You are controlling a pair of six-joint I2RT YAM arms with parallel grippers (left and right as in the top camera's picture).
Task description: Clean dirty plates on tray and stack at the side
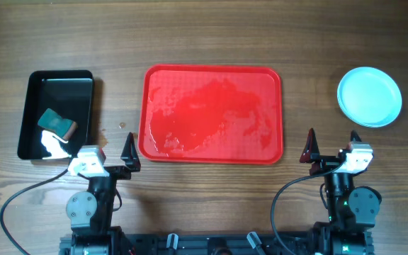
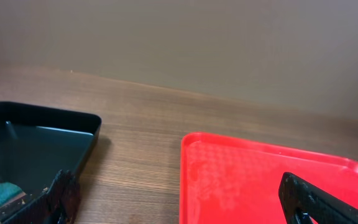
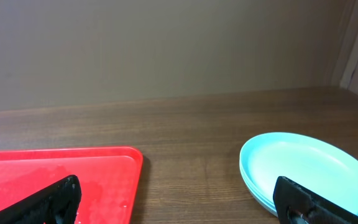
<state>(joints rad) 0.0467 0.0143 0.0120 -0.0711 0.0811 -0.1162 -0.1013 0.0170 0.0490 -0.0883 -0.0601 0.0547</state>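
**Plates stacked right of tray, both jaws spread**

Plates (image 1: 369, 96): pale mint, round, shallow and smooth. They sit stacked on the bench (image 1: 211, 35), right of the tray (image 1: 211, 113), ahead of the right jaws and not between them. Tray: red glossy plastic with rounded corners, a raised rim and a streaky sheen. It lies ahead, between both arms. Left jaws are spread, holding nothing; right jaws the same. Bench is dark grained wood.

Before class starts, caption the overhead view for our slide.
Red tray centre, plates stacked right, sponge in black tray left.
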